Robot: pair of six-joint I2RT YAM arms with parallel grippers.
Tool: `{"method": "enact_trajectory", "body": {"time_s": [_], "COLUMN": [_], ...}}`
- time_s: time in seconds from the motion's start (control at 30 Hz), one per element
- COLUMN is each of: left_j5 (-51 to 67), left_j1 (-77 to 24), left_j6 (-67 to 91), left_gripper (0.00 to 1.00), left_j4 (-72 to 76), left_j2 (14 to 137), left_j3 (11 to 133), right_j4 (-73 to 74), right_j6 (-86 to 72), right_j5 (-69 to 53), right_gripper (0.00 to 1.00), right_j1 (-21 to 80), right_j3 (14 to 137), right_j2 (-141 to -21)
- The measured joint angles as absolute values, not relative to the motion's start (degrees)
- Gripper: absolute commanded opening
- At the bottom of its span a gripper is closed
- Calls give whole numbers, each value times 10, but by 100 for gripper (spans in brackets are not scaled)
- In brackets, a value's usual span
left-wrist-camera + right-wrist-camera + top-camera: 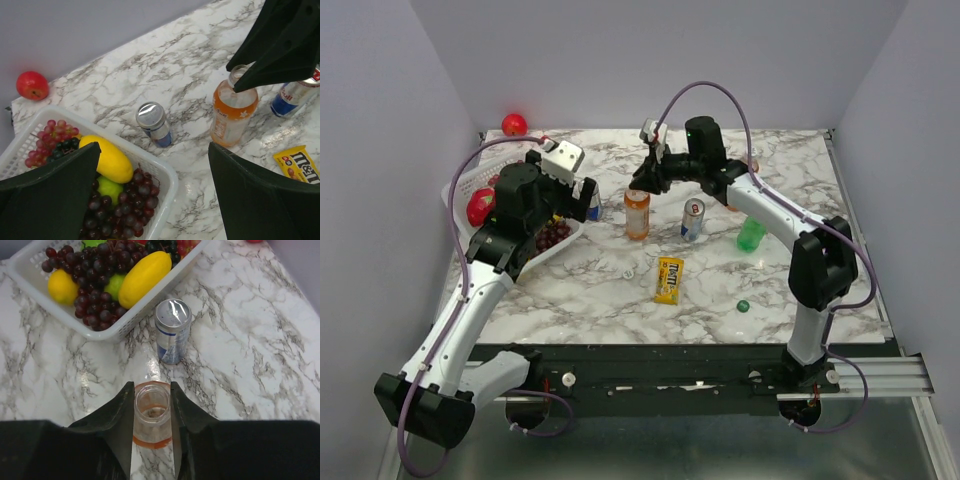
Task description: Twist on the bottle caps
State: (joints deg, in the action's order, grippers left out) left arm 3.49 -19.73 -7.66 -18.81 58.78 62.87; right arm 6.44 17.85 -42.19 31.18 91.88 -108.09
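Note:
An uncapped orange bottle stands upright mid-table. My right gripper comes in nearly level from the right and is shut on its open neck, a finger pressed to each side. A green bottle lies under that arm. On the marble in front lie a dark green cap and a small white cap. My left gripper hangs open and empty over the right end of the fruit basket, apart from the bottle.
A white basket of grapes, lemons and a lime sits at the left. One blue-silver can stands beside it, another right of the bottle. A yellow M&M's pack lies in front. A red apple sits at the back wall.

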Motion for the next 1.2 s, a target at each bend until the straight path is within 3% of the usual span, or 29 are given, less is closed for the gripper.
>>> {"method": "enact_trajectory", "body": {"time_s": [0.1, 0.2, 0.53, 1.03, 1.2], "left_j5": [67, 120, 243, 282, 325], "left_j1": [-197, -198, -221, -227, -227], "left_j6": [-74, -74, -94, -95, -95], "left_gripper": [99, 99, 99, 98, 92], "left_j4": [-181, -168, -119, -25, -24], "left_j2": [588, 589, 593, 675, 682], "left_j3": [609, 574, 469, 472, 473], "right_j4": [62, 73, 111, 90, 77], "right_j6": [181, 181, 95, -44, -68], "right_j5": [-419, -416, -464, -563, -572], "right_gripper": [10, 8, 8, 7, 8], "right_j1": [313, 314, 314, 314, 314], "right_j3": [919, 928, 1009, 1039, 1027], "right_j2": [-1081, -1081, -1040, -1020, -1020]}}
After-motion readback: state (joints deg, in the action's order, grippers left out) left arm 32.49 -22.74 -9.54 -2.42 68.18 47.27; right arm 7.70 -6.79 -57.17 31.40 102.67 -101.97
